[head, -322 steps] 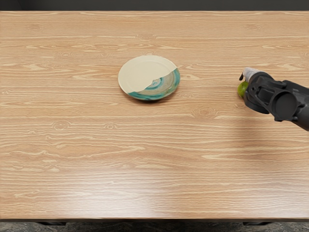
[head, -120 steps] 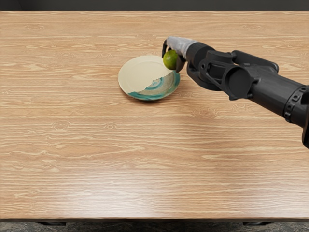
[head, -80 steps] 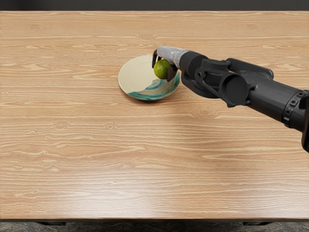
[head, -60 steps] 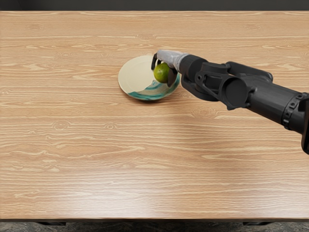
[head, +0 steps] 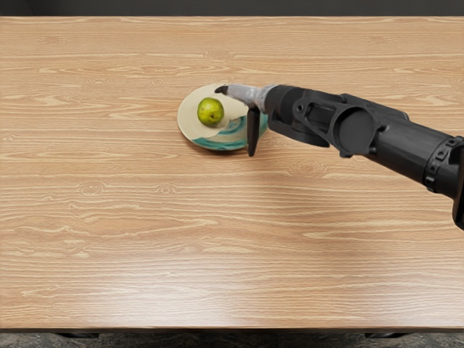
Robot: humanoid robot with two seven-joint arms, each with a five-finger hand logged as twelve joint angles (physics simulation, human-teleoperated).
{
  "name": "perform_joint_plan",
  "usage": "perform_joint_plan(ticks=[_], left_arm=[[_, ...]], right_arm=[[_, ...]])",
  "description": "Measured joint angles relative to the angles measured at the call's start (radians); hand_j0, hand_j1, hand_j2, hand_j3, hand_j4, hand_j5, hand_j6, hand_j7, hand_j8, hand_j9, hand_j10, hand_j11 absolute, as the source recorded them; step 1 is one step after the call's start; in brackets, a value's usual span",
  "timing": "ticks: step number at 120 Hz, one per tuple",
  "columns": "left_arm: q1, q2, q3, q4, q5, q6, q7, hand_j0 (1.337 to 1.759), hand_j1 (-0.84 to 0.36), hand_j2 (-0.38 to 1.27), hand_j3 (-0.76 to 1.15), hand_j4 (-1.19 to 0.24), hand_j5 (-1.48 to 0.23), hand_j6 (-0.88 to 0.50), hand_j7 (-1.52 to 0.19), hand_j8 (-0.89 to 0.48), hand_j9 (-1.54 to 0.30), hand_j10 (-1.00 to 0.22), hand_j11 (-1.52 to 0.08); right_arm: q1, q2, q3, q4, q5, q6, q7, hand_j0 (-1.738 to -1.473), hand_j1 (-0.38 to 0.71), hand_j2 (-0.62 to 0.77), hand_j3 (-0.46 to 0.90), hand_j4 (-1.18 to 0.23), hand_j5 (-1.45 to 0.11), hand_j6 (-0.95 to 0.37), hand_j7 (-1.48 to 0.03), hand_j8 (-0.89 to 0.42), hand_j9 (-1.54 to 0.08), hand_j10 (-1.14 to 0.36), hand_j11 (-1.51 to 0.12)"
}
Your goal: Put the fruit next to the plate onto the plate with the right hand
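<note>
Across the wooden table (head: pixel 217 246), the right hand (head: pixel 252 100) hangs over the right rim of the plate (head: pixel 187 119), fingers now spread wide and empty; beside them the green fruit (head: pixel 210 111), gripped a moment ago, sits loose on the plate's cream half.

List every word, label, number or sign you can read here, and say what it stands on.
None: no readable text shows anywhere in the head view.
The plate bears only a cream and teal glaze pattern; the green fruit, the wooden table and the right hand carry no lettering.
</note>
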Motion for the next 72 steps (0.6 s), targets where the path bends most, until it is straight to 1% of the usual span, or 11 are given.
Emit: perform_joint_plan(ticks=[7, 13, 22, 32, 43, 52, 62, 72], left_arm=[[0.001, 0.0, 0.0, 0.0, 0.0, 0.0, 0.0, 1.658, 0.33, 0.0, 0.0, -0.02, -0.02, -0.02, -0.02, -0.02, -0.02, -0.02, -0.02], [0.001, 0.0, 0.0, 0.0, 0.0, 0.0, 0.0, 1.658, 0.33, 0.0, 0.0, -0.02, -0.02, -0.02, -0.02, -0.02, -0.02, -0.02, -0.02], [0.001, 0.0, 0.0, 0.0, 0.0, 0.0, 0.0, 1.658, 0.33, 0.0, 0.0, -0.02, -0.02, -0.02, -0.02, -0.02, -0.02, -0.02, -0.02], [0.001, 0.0, 0.0, 0.0, 0.0, 0.0, 0.0, 1.658, 0.33, 0.0, 0.0, -0.02, -0.02, -0.02, -0.02, -0.02, -0.02, -0.02, -0.02], [0.0, 0.0, 0.0, 0.0, 0.0, 0.0, 0.0, 1.658, 0.33, 0.0, 0.0, -0.02, -0.02, -0.02, -0.02, -0.02, -0.02, -0.02, -0.02], [0.001, 0.0, 0.0, 0.0, 0.0, 0.0, 0.0, 1.658, 0.33, 0.0, 0.0, -0.02, -0.02, -0.02, -0.02, -0.02, -0.02, -0.02, -0.02], [0.001, 0.0, 0.0, 0.0, 0.0, 0.0, 0.0, 1.658, 0.33, 0.0, 0.0, -0.02, -0.02, -0.02, -0.02, -0.02, -0.02, -0.02, -0.02], [0.002, 0.0, 0.0, -0.003, -0.001, -0.001, 0.0, 1.658, 0.33, 0.0, 0.0, -0.02, -0.02, -0.02, -0.02, -0.02, -0.02, -0.02, -0.02]], right_arm=[[0.005, -0.045, 0.037, 0.007, 0.035, 0.127, 0.032, -1.658, -0.32, 0.0, 0.0, -0.02, -0.05, -0.02, -0.05, -0.02, -0.05, -0.03, -0.05], [0.008, -0.109, 0.064, 0.042, 0.054, 0.199, 0.05, -1.658, -0.33, 0.0, 0.0, -0.02, -0.04, -0.01, -0.04, -0.01, -0.04, -0.02, -0.04], [0.007, -0.216, 0.103, 0.113, 0.07, 0.293, 0.065, -1.658, -0.33, 0.0, 0.0, -0.01, -0.03, -0.01, -0.02, -0.01, -0.03, -0.02, -0.03], [0.004, -0.322, 0.136, 0.153, 0.078, 0.384, 0.074, -1.658, -0.34, 0.0, 0.0, -0.01, -0.02, -0.01, -0.02, -0.01, -0.02, -0.01, -0.02], [0.001, -0.426, 0.157, 0.172, 0.081, 0.429, 0.092, -1.658, -0.34, 0.0, 0.0, -0.01, -0.01, -0.01, -0.01, 0.0, -0.01, -0.01, -0.01], [0.0, -0.491, 0.166, 0.179, 0.082, 0.446, 0.1, -1.658, -0.35, 0.0, 0.0, -0.01, -0.01, -0.01, -0.01, 0.0, -0.01, -0.01, -0.01], [-0.003, -0.537, 0.167, 0.183, 0.082, 0.454, 0.104, -1.658, -0.35, 0.0, 0.0, 0.0, -0.01, 0.0, 0.0, 0.0, -0.01, 0.0, -0.01], [-0.01, -0.563, 0.166, 0.185, 0.078, 0.458, 0.106, -1.658, -0.35, 0.0, 0.0, 0.0, 0.0, 0.0, 0.0, 0.0, 0.0, 0.0, 0.0]])
